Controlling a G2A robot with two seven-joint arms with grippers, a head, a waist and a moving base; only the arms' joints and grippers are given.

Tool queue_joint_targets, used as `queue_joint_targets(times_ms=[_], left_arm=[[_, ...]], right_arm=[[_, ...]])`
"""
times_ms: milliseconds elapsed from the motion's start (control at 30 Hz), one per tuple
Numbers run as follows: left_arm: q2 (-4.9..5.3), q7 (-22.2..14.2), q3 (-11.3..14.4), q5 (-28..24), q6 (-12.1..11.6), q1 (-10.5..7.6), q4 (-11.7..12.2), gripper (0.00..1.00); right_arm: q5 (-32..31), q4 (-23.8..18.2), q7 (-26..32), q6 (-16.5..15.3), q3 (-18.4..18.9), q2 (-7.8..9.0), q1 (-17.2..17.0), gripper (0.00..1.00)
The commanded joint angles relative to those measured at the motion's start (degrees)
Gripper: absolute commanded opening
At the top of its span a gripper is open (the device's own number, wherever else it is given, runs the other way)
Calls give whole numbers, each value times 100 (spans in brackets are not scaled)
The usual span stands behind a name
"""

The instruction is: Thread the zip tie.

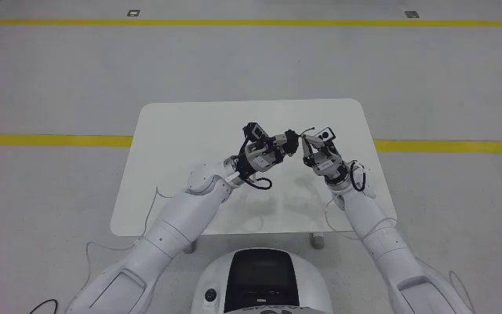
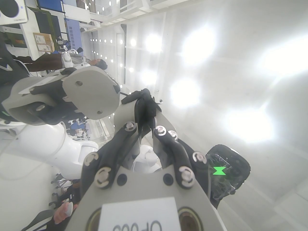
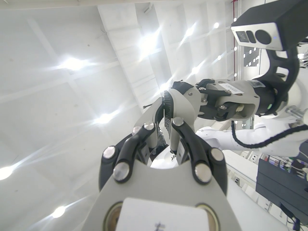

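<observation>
zip tie (image 3: 147, 106): showing as a thin dark strip poking out just past the right fingertips; it is hanging in the air above the middle of the table, at the spot where the two grippers are meeting.
right gripper (image 3: 165, 103): fingers are pressing together at the tips with no gap showing; I am judging it to be pinching the zip tie.
left gripper (image 2: 144, 100): fingers are narrowing to a point around a dark clump, which I am taking for another part of the zip tie; not certain.
arms: both are coming in from the near side, one from the left and one from the right, with the gripper tips touching or very nearly so.
table (image 1: 196, 149): white, lying well below both grippers.
progress: the tie is off the table and held at both grippers, so pick-up looks done. No closed loop is showing, and I cannot tell whether the tail is entering the head. Feeding it in and pulling it through appear to be left.
top view is giving: the arms' layout and their place over the table; the tie is just showing as a thin dark curved strip between the fingertips.
wrist views are giving: finger closure and the strip itself, against the ceiling.
</observation>
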Motion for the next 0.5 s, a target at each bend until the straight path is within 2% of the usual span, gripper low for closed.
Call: queue_joint_targets(times_ms=[0, 467], left_arm=[[0, 0, 0, 0, 0, 0, 0, 0], [0, 0, 0, 0, 0, 0, 0, 0]], right_arm=[[-5, 17, 0, 0, 16, -3, -2, 0], [-35, 156, 0, 32, 146, -31, -17, 0]])
